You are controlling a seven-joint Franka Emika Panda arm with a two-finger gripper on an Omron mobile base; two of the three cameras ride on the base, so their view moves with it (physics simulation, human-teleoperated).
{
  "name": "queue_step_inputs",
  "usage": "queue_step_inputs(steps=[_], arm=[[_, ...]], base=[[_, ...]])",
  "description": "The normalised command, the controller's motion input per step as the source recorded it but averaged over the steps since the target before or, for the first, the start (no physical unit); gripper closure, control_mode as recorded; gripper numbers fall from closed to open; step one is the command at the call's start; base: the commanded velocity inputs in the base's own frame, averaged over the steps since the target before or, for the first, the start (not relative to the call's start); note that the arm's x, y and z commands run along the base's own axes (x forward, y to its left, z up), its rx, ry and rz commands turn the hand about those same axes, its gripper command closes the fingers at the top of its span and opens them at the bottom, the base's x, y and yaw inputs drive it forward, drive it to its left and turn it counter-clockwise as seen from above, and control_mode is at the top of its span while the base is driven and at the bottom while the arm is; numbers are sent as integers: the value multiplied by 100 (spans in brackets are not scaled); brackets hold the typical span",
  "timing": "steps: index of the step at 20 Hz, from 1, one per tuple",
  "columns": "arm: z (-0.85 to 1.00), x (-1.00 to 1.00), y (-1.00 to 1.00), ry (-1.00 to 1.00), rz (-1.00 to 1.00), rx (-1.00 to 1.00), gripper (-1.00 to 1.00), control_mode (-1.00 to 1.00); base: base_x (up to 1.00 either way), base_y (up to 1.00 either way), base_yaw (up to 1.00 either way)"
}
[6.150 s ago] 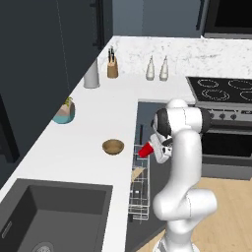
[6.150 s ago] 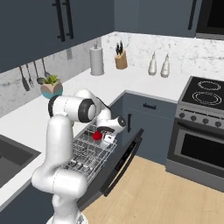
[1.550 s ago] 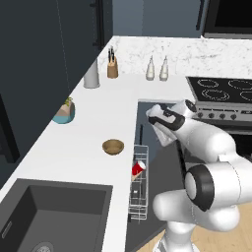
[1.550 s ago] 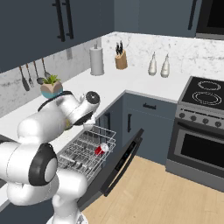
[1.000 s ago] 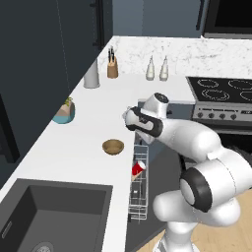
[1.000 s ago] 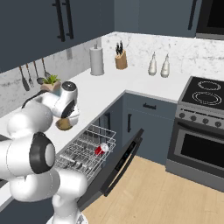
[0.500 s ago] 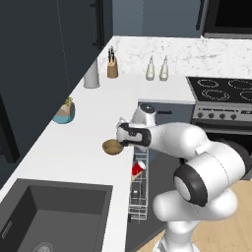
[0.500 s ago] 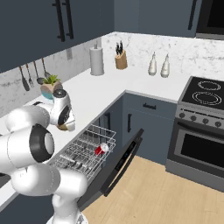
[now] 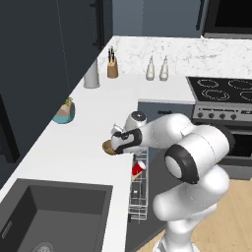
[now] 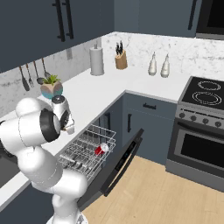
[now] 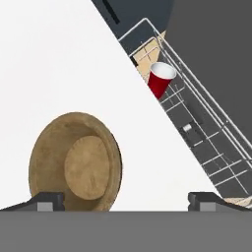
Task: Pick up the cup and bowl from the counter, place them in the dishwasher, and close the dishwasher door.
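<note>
Fingers [image 11: 49, 201]: mine, spread as wide as they went, holding nothing; the two dark tips stood well apart at the bottom of the hand view, one by the bowl's near rim, the other over bare counter.

Gripper [image 9: 116, 142]: low over the counter's near edge, right above the bowl; whether it touched the bowl I could not tell.

Bowl [image 11: 75, 162]: tan-brown, wooden-looking, upright on the counter, near the edge above the rack. From the left base view about half of it [image 9: 107, 147] showed beside my hand.

Counter [image 9: 74, 142]: white, faintly marbled, running from the sink at the near end to the far backsplash.

Cup [image 9: 138, 169]: red, pale inside, lying tilted in the rack; in the right base view it [image 10: 101, 149] sat toward the right side of the rack; in the hand view its [image 11: 160, 79] open mouth was turned up and away.

Rack [image 10: 87, 151]: white wire, pulled out over the lowered door.

Dishwasher door [image 10: 120, 164]: dark grey-blue, dropped open, hanging out over the wood floor.

Sink [image 9: 54, 211]: dark, set in the near left of the counter.

Plant pot [image 9: 64, 111]: teal and tan, on the left of the counter, well apart from the bowl.

Bottles [image 9: 157, 69]: two, white, far along the counter by the backsplash.

Knife block [image 9: 112, 67]: far, left of the bottles.

Stove [image 9: 224, 93]: right, beyond the dishwasher.
</note>
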Motion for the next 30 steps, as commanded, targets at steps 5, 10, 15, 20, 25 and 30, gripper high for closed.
queue_step_inputs(steps=[5, 10, 15, 20, 25, 30], arm=[[-24, 31, 16, 4, 2, -1, -100, -100], [-17, 32, 7, 6, 3, 0, -100, -100], [-25, 14, 4, 10, 0, -4, -100, -100], [-28, 4, 15, 12, 0, -7, 100, -100], [-15, 0, 0, 9, 0, -2, 100, -100], [0, -28, -25, 2, 0, 0, 100, -100]], base=[[0, 0, 0], [0, 0, 0], [0, 0, 0], [0, 0, 0], [0, 0, 0], [0, 0, 0]])
